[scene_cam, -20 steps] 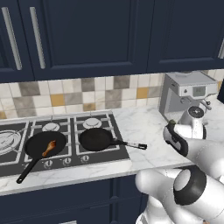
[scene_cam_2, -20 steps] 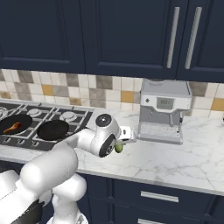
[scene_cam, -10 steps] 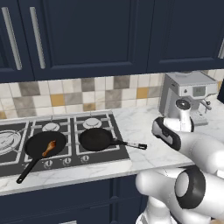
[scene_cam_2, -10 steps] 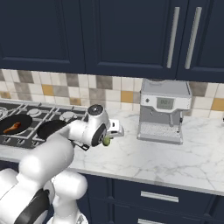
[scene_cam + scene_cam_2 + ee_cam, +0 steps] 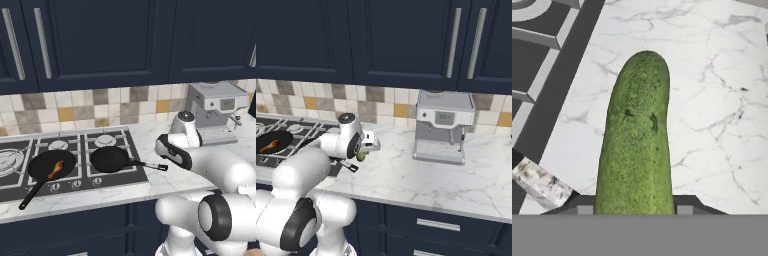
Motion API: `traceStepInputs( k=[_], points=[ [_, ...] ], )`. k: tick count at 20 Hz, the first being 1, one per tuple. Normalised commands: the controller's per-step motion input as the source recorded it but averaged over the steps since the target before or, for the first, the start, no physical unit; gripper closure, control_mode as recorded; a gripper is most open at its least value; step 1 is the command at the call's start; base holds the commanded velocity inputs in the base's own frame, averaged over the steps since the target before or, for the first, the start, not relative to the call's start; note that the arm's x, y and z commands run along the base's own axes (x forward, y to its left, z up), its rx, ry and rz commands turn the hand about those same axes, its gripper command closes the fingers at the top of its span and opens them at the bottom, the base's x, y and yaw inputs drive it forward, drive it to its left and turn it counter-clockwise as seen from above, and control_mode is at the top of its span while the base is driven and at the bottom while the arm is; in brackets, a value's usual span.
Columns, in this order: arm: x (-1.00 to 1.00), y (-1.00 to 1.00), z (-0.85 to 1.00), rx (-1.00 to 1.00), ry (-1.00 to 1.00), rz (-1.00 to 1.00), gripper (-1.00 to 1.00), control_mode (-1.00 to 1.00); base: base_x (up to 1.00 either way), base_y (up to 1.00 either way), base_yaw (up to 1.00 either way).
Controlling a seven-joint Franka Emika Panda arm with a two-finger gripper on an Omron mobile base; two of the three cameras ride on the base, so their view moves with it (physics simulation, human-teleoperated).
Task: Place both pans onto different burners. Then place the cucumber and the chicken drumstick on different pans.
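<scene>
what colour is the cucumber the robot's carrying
Dark green with a fine speckled skin. The cucumber shows best in the hand view, over the white marble counter.

At lower left of the frame, a black cooktop (image 5: 70, 165) sits in the marble worktop (image 5: 155, 180). Two black pans rest on its front burners: the left pan (image 5: 50, 166) holds the orange-brown chicken drumstick (image 5: 55, 169), the right pan (image 5: 109, 159) lies bare, its handle pointing right. A silver coffee machine (image 5: 216, 110) stands at right. The white arm (image 5: 200, 160) crosses the lower right.
</scene>
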Motion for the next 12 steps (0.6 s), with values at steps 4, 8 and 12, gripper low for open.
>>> traceStepInputs(
  k=[4,8,12],
  points=[
    [0.15,0.62,0.0,0.05,0.0,0.05,1.0,-1.0,0.0,0.0,0.0],
    [0.29,0.65,0.0,0.02,0.01,0.04,1.0,-1.0,0.0,0.0,0.0],
    [0.09,0.69,0.0,0.01,0.0,0.03,1.0,-1.0,0.0,0.0,0.0]
  ],
)
